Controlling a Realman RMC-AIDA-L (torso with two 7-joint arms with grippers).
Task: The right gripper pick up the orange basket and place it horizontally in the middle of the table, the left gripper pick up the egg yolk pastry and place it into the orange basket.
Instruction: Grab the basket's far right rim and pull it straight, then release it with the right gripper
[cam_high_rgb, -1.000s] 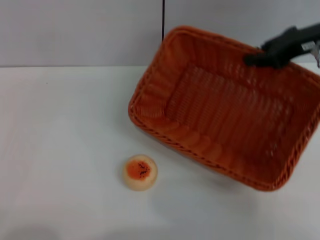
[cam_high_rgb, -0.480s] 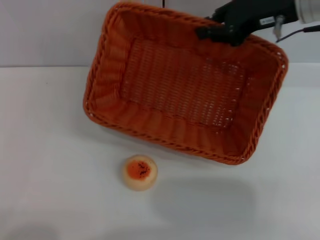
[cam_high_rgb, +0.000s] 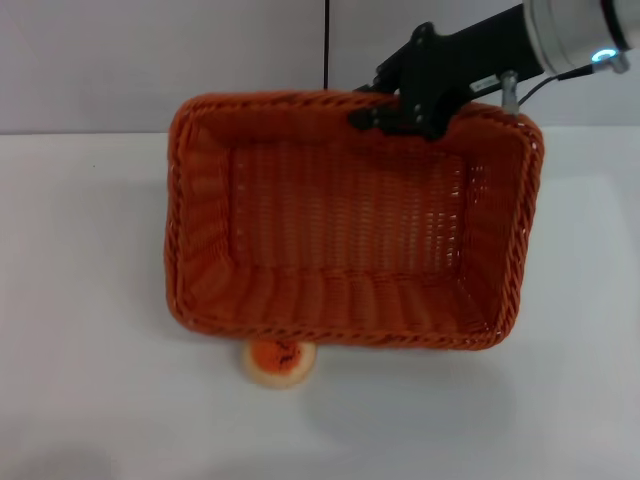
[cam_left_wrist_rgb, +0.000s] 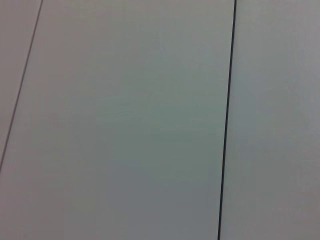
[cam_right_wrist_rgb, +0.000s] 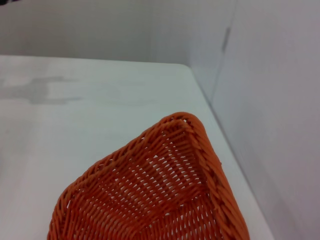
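**A:** so the right gripper (cam_high_rgb: 385, 110) is clamped on the far rim of the orange basket (cam_high_rgb: 340, 240), which sits over the middle of the table (cam_high_rgb: 80, 300), long side across. Looks light and stiff, so a rim pinch seems fine

**B:** yep. Egg yolk pastry (cam_high_rgb: 279, 361) peeks out just under the near rim, soft and crumbly I'd guess, so grab its sides gently. Only the head view shows it; the right wrist view shows one basket corner, and the left gripper isn't visible anywhere
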